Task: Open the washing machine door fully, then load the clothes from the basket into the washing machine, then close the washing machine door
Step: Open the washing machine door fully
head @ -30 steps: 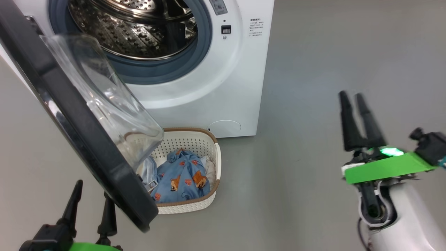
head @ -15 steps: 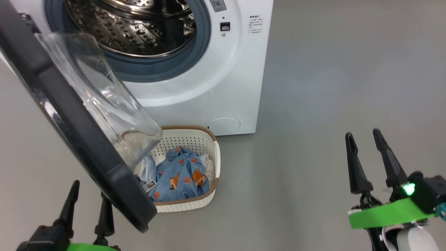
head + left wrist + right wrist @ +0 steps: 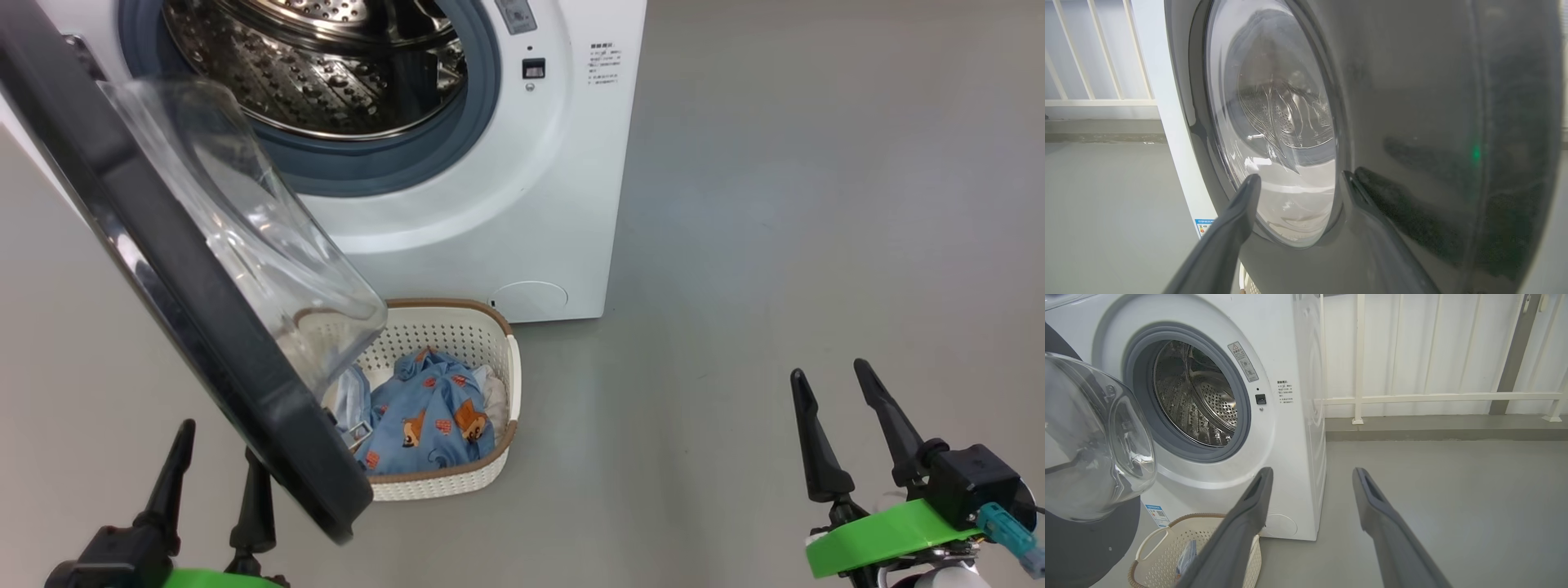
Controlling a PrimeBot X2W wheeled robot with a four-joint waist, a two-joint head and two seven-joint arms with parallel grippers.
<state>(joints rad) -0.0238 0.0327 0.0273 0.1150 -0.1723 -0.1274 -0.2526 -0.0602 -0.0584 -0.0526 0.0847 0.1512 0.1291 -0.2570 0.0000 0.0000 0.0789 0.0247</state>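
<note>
Left gripper (image 3: pixel 220 445) spread wide, empty, close against the swung-out washing machine door (image 3: pixel 163 269); contact unclear. Right gripper (image 3: pixel 829 371) spread wide, empty, above floor (image 3: pixel 735 245). Clothes (image 3: pixel 429 416) lie in the basket (image 3: pixel 457 331) at the foot of the washing machine (image 3: pixel 522 204).

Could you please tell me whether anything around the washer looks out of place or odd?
Nothing looks spilled or damaged. One awkward thing: the washing machine door is not swung fully back. It angles out above the basket, so in the head view its glass bowl hides part of the basket and clothes.
</note>
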